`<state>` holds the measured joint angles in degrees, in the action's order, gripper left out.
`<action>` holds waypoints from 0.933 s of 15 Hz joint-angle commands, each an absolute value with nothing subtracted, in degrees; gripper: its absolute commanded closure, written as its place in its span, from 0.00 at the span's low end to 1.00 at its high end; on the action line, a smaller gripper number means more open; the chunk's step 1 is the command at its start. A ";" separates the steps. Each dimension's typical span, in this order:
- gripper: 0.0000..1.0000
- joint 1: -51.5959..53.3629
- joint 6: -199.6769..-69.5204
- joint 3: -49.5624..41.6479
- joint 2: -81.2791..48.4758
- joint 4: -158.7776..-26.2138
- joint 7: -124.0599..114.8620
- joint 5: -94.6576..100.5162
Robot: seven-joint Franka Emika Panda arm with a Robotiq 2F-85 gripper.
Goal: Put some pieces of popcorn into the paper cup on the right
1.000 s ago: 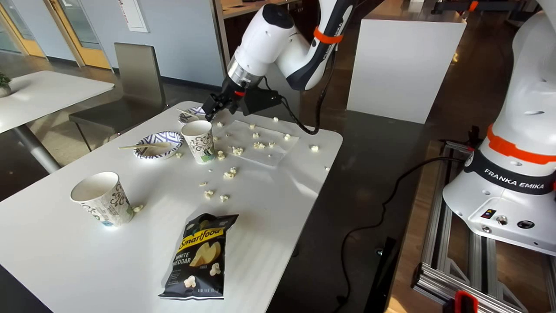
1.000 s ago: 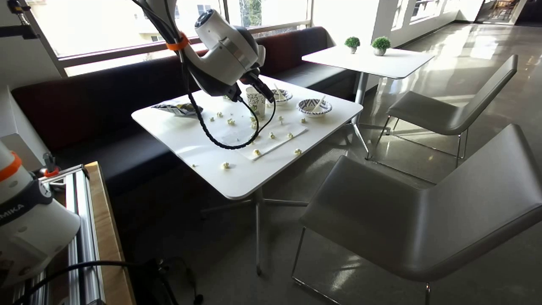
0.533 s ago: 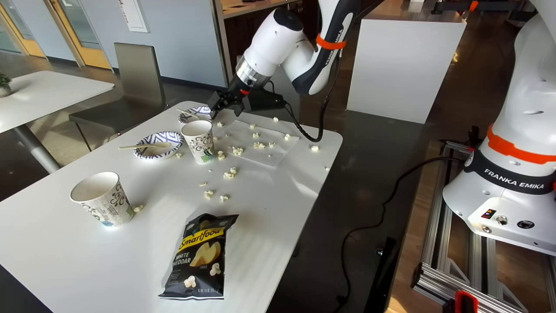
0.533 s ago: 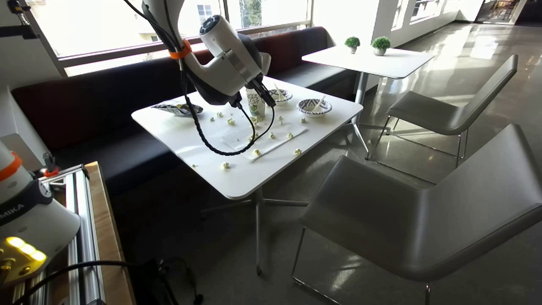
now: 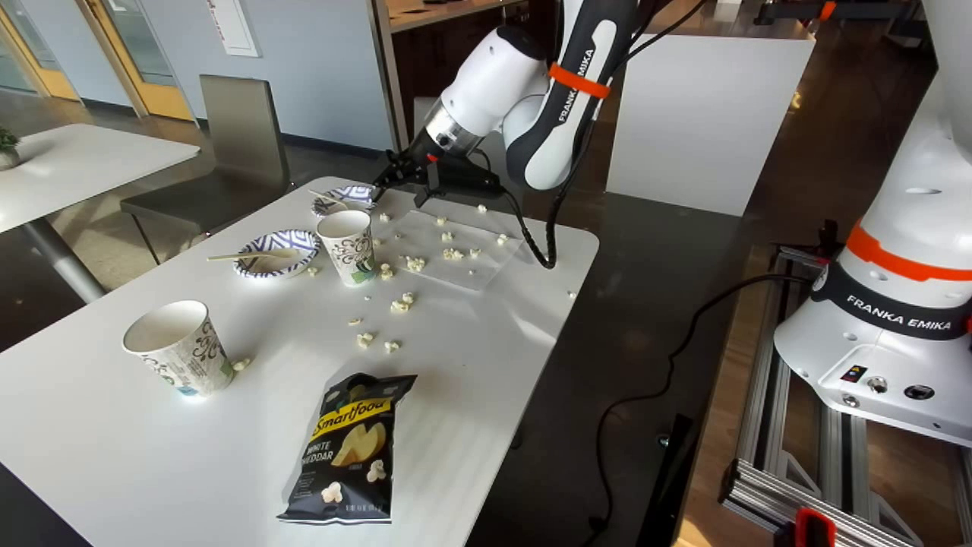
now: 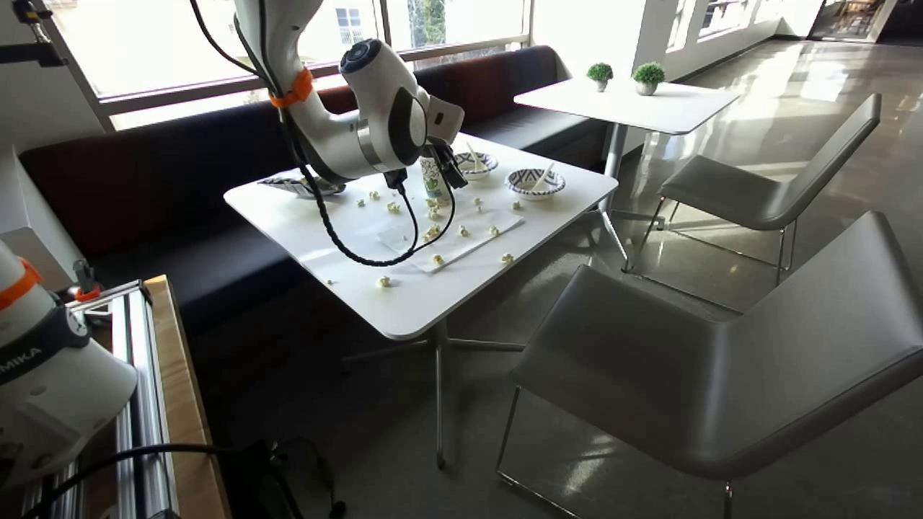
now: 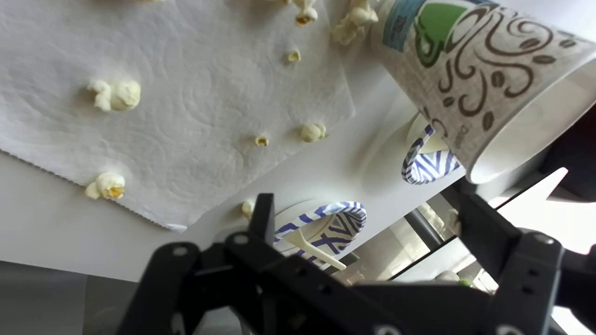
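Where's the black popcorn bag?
In an exterior view, the black popcorn bag lies on the white table, low in the picture and left of the middle, with loose pieces of popcorn just beyond its top end.

Popcorn [image 5: 452, 254] on sheet [image 5: 493, 257] and table [image 5: 448, 425], some just beside a paper cup [image 5: 349, 247]

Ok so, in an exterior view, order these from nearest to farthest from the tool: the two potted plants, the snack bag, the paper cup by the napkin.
1. Paper cup: mid-picture, partly hidden.
2. Snack bag: left side of the front table.
3. Potted plants: right of centre, on the neighbouring table; between those two, too close to call.
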<state>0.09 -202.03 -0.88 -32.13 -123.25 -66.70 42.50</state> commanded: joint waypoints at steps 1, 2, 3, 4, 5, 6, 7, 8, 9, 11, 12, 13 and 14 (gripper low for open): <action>0.00 0.06 -199.90 0.10 -27.96 -127.81 -67.41 41.58; 0.00 0.32 -198.35 0.11 -26.89 -128.67 -68.13 41.37; 0.00 -0.79 -197.13 1.51 -26.20 -129.54 -69.27 42.54; 0.00 -1.58 -195.84 2.68 -25.46 -130.25 -70.15 43.16; 0.00 -2.34 -194.60 3.81 -24.88 -131.01 -70.96 43.46; 0.00 -2.89 -193.09 4.73 -24.33 -131.53 -71.60 43.26; 0.00 -4.14 -191.77 6.40 -24.06 -132.16 -72.27 43.36; 0.00 -4.83 -190.50 7.35 -23.77 -132.51 -72.43 43.04; 0.00 -6.22 -189.99 8.92 -23.81 -132.98 -72.58 42.94; 0.00 -8.24 -188.69 11.12 -23.48 -133.77 -72.54 42.43; 0.00 -9.48 -188.38 12.34 -23.46 -134.01 -72.49 42.32; 0.00 -10.41 -189.04 13.11 -23.48 -134.32 -72.23 42.41; 0.00 -11.31 -189.74 13.88 -23.41 -134.51 -72.01 42.56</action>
